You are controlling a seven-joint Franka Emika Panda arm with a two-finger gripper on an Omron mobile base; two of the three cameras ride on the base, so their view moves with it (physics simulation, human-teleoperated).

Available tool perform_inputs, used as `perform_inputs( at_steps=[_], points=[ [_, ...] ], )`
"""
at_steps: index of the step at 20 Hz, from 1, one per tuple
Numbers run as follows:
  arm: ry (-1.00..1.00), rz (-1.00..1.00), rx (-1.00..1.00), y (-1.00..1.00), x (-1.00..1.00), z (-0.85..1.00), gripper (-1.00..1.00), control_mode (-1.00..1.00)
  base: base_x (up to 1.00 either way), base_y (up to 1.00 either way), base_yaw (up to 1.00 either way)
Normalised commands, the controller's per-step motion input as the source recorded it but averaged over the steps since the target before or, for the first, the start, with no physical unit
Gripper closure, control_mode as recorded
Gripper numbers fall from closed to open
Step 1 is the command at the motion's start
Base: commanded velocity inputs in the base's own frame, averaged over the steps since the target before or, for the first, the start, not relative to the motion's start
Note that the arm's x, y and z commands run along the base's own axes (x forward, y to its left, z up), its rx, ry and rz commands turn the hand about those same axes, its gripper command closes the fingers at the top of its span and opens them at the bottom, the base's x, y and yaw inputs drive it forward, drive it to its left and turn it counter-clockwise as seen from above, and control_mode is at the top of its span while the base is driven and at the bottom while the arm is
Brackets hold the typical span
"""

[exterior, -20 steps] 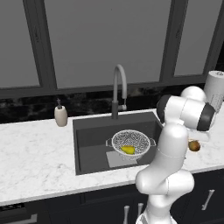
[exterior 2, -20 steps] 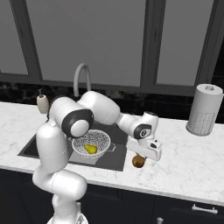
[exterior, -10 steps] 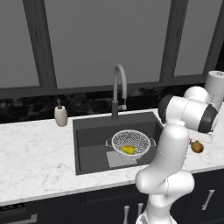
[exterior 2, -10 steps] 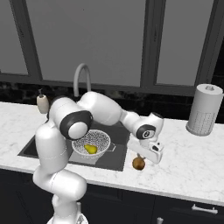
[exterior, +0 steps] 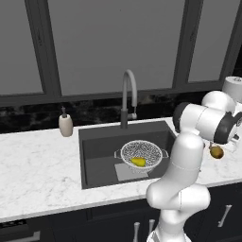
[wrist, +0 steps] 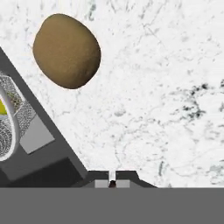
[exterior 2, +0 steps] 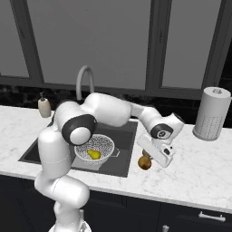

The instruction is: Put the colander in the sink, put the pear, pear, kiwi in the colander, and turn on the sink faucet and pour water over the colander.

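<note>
Over on the left, the soap dispenser [exterior: 65,125] stands idle on the marble counter [exterior: 38,165]. Moving right, the sink [exterior: 97,144] holds the colander [exterior: 141,155] under the faucet [exterior: 128,97], well placed to catch water, with 1 yellow pear [exterior: 138,162] inside. Right again, the gripper [exterior 2: 154,156] hangs over the counter beside the basin, fingertips clenched on the second pear. The kiwi [wrist: 67,50] lies loose on the marble just beside it, apparently ungrasped. The paper towel roll [exterior 2: 210,114] stands far right.
</note>
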Motion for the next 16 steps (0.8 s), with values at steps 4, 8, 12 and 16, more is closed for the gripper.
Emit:
perform_inputs(
  at_steps=[4,8,12,16],
  points=[
    [0.01,-0.32,0.26,-0.12,-0.22,0.67,1.00,-1.00,0.00,0.00,0.00],
    [0.06,-0.48,0.24,0.00,-0.46,0.43,1.00,-1.00,0.00,0.00,0.00],
    [0.10,-0.58,0.17,0.23,-0.39,0.29,1.00,-1.00,0.00,0.00,0.00],
    [0.09,-0.66,0.11,0.50,-0.34,0.19,1.00,-1.00,0.00,0.00,0.00]
  ],
)
